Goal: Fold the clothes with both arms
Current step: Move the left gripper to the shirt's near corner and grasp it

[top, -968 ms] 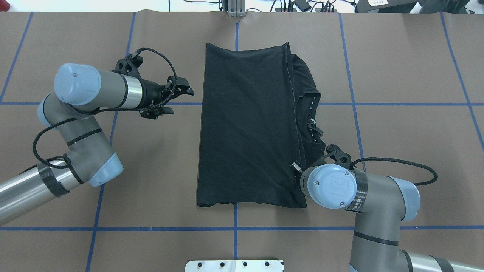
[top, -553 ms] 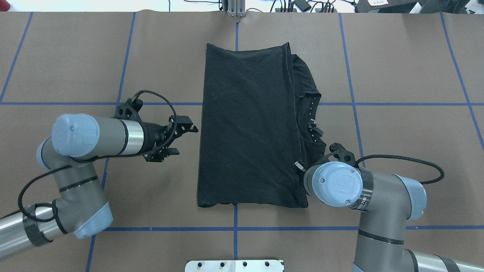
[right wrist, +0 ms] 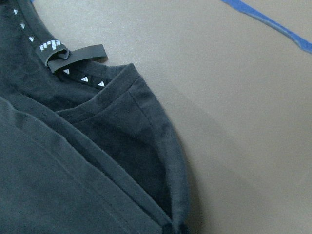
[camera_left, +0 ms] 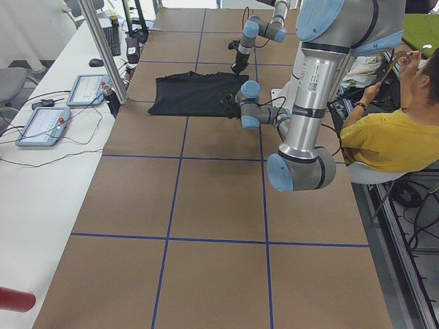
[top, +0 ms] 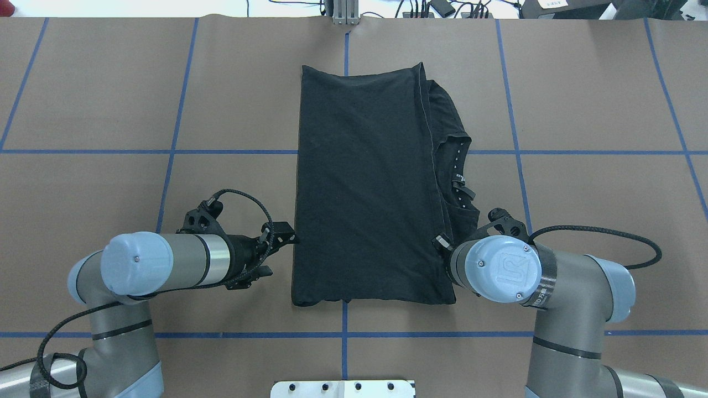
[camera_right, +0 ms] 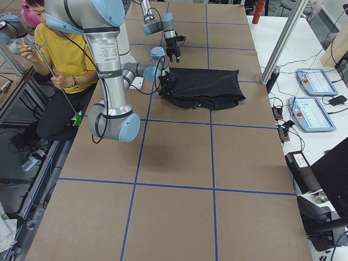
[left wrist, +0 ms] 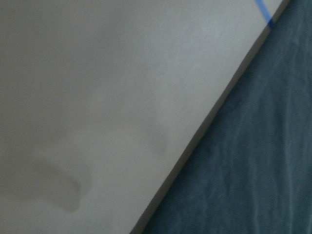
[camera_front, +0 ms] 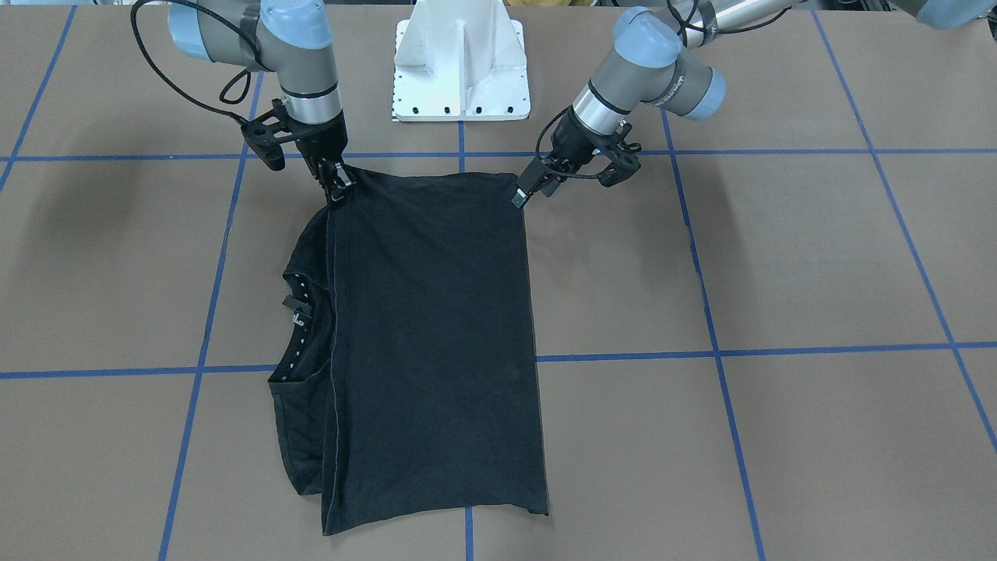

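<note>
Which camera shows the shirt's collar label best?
The right wrist-mounted view: the collar label sits close up and sharp. Overhead and front-facing views show only a tiny strip; side views are too distant, left wrist view misses it.

Left hand (top: 282, 255) now beside T-shirt (top: 365, 182) near corner

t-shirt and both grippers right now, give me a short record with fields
black T-shirt: folded lengthwise, flat, plain side up
collar: showing on the robot's right side
left gripper: open, at the shirt's left edge near the robot-side corner
right gripper: tips at the robot-side right corner; grip unclear
table: brown with blue grid lines
</note>
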You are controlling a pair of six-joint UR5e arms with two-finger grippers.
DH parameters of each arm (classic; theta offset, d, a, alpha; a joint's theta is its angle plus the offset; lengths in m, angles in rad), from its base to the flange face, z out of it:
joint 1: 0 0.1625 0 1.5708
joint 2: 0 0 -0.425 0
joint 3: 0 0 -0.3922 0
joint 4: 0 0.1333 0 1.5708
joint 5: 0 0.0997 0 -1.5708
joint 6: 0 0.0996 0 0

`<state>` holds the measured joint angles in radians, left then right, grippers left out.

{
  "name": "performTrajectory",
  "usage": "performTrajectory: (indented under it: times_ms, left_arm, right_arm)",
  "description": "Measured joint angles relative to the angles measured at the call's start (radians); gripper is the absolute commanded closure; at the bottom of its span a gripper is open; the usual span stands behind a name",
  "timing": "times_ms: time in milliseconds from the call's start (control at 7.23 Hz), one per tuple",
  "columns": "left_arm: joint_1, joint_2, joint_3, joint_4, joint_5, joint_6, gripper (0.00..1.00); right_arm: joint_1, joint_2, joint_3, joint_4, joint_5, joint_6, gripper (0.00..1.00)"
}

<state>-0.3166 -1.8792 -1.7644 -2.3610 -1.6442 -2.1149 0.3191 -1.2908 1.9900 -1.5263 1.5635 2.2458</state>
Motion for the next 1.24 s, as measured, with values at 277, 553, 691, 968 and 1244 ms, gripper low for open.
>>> performTrajectory:
  times_ms: [277,553,691,968,1244]
  left_arm:
    - [0.034,-0.01,0.006,0.012,0.01,-0.002,0.22]
    - [0.064,-0.015,0.01,0.032,0.012,-0.003,0.25]
    - [0.069,-0.016,0.01,0.037,0.012,-0.003,0.39]
    - [0.071,-0.017,0.008,0.04,0.012,-0.013,0.97]
    - [0.071,-0.018,0.006,0.04,0.012,-0.029,1.0]
  right_arm:
    - [0.0,0.001,0.002,0.0,0.0,0.0,1.0]
    - [0.0,0.002,0.003,-0.001,0.0,0.0,1.0]
    - [-0.001,0.002,0.003,-0.001,0.001,0.0,1.0]
    - [-0.001,0.002,0.003,-0.002,0.004,0.0,1.0]
    - [0.0,0.002,0.003,-0.002,0.008,0.0,1.0]
